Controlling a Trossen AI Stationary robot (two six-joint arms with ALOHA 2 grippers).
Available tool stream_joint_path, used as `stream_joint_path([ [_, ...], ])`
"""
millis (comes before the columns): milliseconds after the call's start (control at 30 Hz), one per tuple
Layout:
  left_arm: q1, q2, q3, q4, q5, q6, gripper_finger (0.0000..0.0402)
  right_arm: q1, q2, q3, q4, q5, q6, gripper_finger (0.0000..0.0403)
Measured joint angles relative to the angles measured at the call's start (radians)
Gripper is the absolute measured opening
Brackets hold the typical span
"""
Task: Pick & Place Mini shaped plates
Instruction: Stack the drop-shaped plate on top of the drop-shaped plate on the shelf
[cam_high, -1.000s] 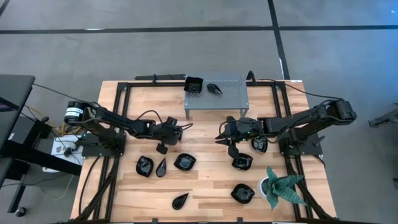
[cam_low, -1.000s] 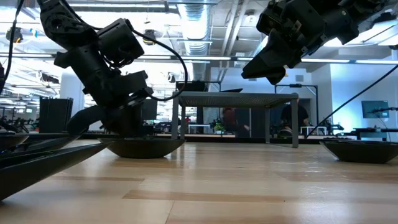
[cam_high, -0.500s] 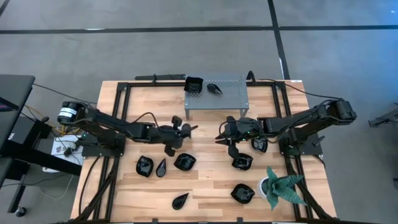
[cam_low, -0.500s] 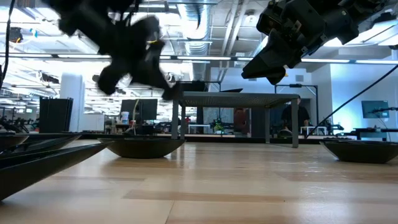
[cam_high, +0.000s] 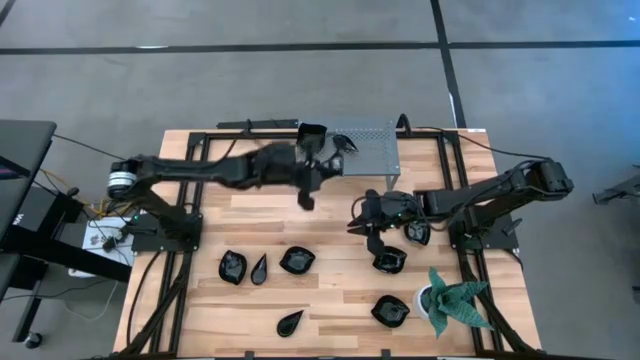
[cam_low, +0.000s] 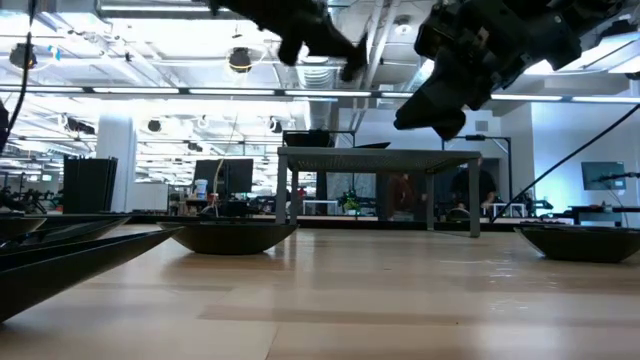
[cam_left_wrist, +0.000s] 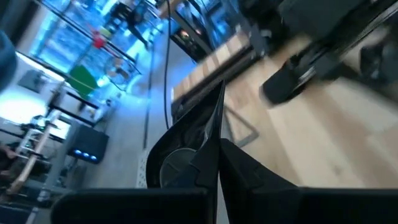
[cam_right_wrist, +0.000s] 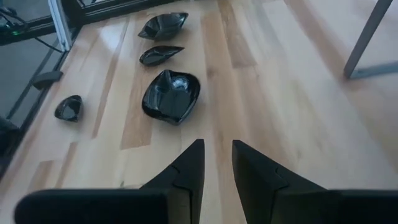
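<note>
table: pale wood planks (cam_high: 330, 300), black frame along the edges, grey floor all round
shelf: grey perforated metal (cam_high: 368, 145) at the far edge, on thin legs; seen side-on in the low view (cam_low: 380, 155)
plates on shelf: a square plate (cam_high: 311, 133) at its left end, a dark leaf-shaped one (cam_high: 346, 143) just beside it
plates on table: a row of three near the middle, wavy round (cam_high: 232, 267), teardrop (cam_high: 259, 269), square (cam_high: 296, 261); a leaf (cam_high: 290, 322) and another plate (cam_high: 390, 311) nearer the front edge; two more (cam_high: 390, 262) (cam_high: 417, 233) under the right arm
plant: green and spiky (cam_high: 455, 303), front right corner
left gripper: stretched out to the shelf's left end (cam_high: 318, 168), raised off the table, fingers closed on a dark pointed plate seen between them in the left wrist view (cam_left_wrist: 217, 162)
right gripper: hanging above the wood right of centre (cam_high: 368, 218), fingers a little apart (cam_right_wrist: 214, 165), holding nothing
room: low view looks across to bright ceiling lights, pipes, monitors and desks; a person stands far off behind the shelf (cam_low: 402, 190)
</note>
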Motion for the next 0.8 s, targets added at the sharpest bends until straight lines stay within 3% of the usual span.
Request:
stream_joint_path([
  [200,0.141,0.114,0.100,-0.058,0.160,0.029,0.0008,0.068,0.000,0.000,-0.127,0.009,0.108,0.0077],
  [433,0.219,0.192,0.148,-0.057,0.218,0.058,0.0008,0.240,-0.039,0.000,-0.277,0.185,0.221,0.0077],
  [667,0.235,0.244,0.225,-0.057,0.299,0.049,0.0008,0.437,-0.199,-0.020,-0.419,0.591,0.290,0.0077],
  [800,0.234,0.286,0.258,-0.057,0.295,0.043,0.0008,0.497,-0.294,-0.116,-0.398,0.691,0.348,0.0077],
])
